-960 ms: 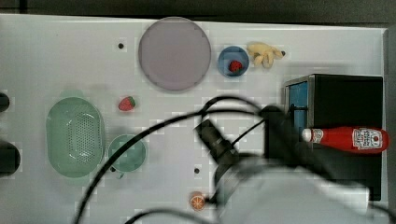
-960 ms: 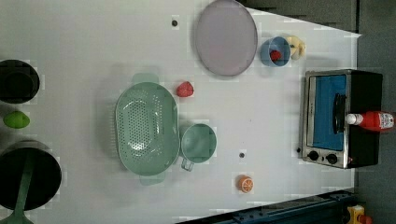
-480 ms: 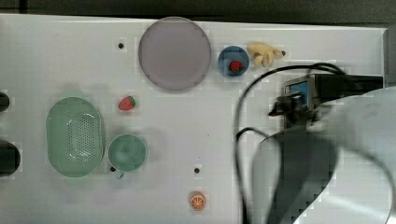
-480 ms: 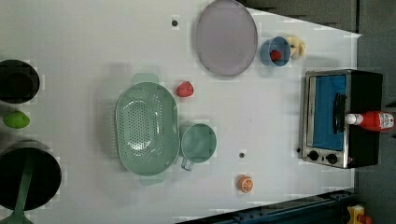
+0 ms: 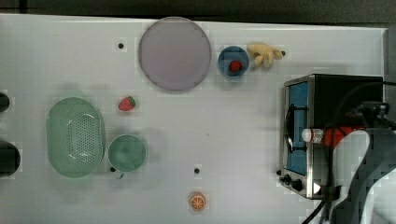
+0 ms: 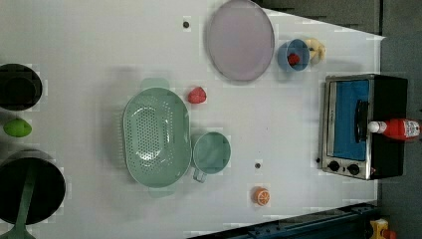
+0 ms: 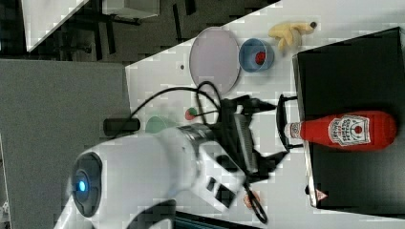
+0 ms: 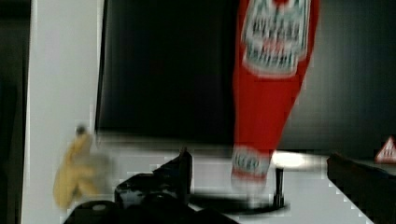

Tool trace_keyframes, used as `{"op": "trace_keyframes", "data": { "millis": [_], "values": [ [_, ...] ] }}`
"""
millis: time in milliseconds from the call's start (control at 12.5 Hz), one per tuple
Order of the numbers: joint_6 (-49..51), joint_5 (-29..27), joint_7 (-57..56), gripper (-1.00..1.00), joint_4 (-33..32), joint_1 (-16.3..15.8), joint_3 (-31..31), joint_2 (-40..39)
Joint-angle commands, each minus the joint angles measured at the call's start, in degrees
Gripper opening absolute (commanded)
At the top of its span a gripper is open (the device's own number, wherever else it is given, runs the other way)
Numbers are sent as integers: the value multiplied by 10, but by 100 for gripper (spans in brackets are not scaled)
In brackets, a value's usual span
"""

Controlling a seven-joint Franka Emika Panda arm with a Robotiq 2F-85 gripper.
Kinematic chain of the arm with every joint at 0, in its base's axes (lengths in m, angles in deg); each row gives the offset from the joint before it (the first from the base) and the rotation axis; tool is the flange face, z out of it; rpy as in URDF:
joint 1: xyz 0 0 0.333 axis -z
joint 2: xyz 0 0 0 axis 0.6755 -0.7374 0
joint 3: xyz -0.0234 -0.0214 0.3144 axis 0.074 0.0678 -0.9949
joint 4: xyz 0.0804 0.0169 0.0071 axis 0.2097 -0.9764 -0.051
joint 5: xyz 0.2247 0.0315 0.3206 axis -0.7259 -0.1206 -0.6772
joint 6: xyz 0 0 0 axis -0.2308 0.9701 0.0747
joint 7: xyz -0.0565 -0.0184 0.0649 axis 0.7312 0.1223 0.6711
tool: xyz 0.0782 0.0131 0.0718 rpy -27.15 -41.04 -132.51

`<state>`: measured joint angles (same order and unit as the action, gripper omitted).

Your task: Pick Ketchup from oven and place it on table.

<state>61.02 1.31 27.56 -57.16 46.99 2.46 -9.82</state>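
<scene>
The Ketchup (image 7: 346,130) lies on its side on top of the black oven (image 7: 348,62), its white cap pointing over the door edge. My gripper (image 7: 267,133) hangs open just off the cap end, one finger to each side of the bottle's line, holding nothing. In the wrist view the Ketchup (image 8: 271,84) lies straight ahead on the oven (image 8: 163,70), with my dark fingertips (image 8: 180,168) spread wide near its cap. In the top view my arm (image 5: 369,177) covers most of the Ketchup (image 5: 322,136) on the oven (image 5: 336,93). The white table (image 5: 233,121) carries the oven at the top view's right.
On the table stand a purple plate (image 5: 174,52), a blue bowl (image 5: 233,60) holding a strawberry, bananas (image 5: 265,53), a loose strawberry (image 5: 126,103), a green colander (image 5: 74,136), a green cup (image 5: 127,152) and an orange slice (image 5: 197,201). Dark pans (image 6: 20,87) sit at the left view's left.
In the top view my arm has swung from the middle of the table to the right, over the oven. The Ketchup has not moved.
</scene>
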Motion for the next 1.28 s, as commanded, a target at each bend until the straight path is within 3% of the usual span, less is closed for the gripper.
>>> {"op": "trace_keyframes", "data": {
  "millis": [80, 480, 960, 1200, 1280],
  "values": [
    [-31, -5, -13, 100, 21, 5, 25, -71],
    [-101, -35, -13, 100, 21, 21, 29, -124],
    [-107, -70, -13, 95, 19, 27, 29, -159],
    [-106, -70, -13, 20, 22, 29, 30, -156],
    [-105, -70, -13, 20, 24, 28, 29, -153]
  ]
}}
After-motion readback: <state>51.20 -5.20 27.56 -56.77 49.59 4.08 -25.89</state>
